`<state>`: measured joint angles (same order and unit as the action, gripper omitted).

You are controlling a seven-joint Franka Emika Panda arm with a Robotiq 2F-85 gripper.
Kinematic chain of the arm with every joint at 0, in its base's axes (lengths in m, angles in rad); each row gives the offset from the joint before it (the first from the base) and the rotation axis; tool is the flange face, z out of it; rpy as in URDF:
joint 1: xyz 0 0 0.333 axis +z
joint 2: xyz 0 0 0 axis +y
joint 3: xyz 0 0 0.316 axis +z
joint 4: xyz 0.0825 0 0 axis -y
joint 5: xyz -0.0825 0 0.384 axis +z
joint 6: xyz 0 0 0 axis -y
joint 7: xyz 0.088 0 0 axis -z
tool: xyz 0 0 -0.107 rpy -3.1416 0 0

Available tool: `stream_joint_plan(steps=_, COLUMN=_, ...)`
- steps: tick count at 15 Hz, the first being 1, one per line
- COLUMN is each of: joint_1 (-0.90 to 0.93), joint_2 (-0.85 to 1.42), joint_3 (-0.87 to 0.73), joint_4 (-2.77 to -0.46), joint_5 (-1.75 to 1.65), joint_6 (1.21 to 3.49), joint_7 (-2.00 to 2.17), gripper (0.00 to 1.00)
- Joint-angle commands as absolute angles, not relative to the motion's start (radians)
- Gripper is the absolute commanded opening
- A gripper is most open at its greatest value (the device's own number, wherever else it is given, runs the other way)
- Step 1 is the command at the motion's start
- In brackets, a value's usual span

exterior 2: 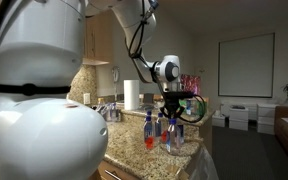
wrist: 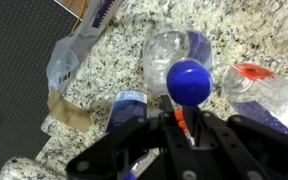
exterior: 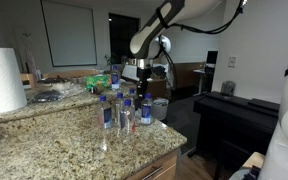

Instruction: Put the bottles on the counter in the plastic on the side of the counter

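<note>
Several small clear bottles (exterior: 122, 112) (exterior 2: 150, 128) with blue labels stand close together on the speckled granite counter (exterior: 44, 140) (exterior 2: 119, 142). My gripper (exterior: 142, 82) (exterior 2: 172, 110) hangs straight down over the cluster. In the wrist view its dark fingers (wrist: 160, 118) come close together right under the blue cap of one upright bottle (wrist: 189, 80), gripper (wrist: 184, 108) part open at that bottle's top; the cap hides the fingertips. A bottle with red at the bottom stands beside it and another bottle (wrist: 129, 105) sits to the left. A crinkled greyish plastic shape (wrist: 69, 58) shows at the counter's edge; whether it is the plastic I cannot tell.
A big white paper-towel roll (exterior: 2, 80) (exterior 2: 132, 95) stands on the counter. Black piano-like furniture (exterior: 239, 115) is beyond the counter's end. Dark floor (wrist: 14, 70) lies past the counter's edge in the wrist view. The robot's white base (exterior 2: 39, 110) fills an exterior view's foreground.
</note>
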<state>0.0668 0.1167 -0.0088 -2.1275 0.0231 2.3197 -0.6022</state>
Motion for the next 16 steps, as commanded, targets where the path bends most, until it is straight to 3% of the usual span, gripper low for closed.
stream_joint_plan(steps=1, joint_1=0.046, joint_2=0.103, joint_3=0.015, joint_4=-2.136, joint_5=-0.014, joint_6=2.328, joint_7=-0.574, gripper=0.38)
stream_joint_plan(steps=3, joint_1=0.043, joint_2=0.100, joint_3=0.018, joint_4=-2.138, joint_5=0.009, joint_6=2.329, joint_7=-0.591, gripper=0.35)
stream_joint_plan(steps=4, joint_1=0.041, joint_2=0.096, joint_3=0.019, joint_4=-2.141, joint_5=0.015, joint_6=2.333, joint_7=-0.594, gripper=0.40)
stream_joint_plan(steps=13, joint_1=0.017, joint_2=0.058, joint_3=0.005, joint_4=-2.151, joint_5=0.004, joint_6=2.303, joint_7=-0.587, gripper=0.98)
stream_joint_plan(steps=14, joint_1=0.015, joint_2=0.059, joint_3=0.005, joint_4=-2.152, joint_5=0.008, joint_6=2.297, joint_7=-0.590, gripper=0.54)
stream_joint_plan(steps=16, joint_1=0.011, joint_2=0.059, joint_3=0.007, joint_4=-2.151, joint_5=0.018, joint_6=2.282, joint_7=-0.597, gripper=0.57)
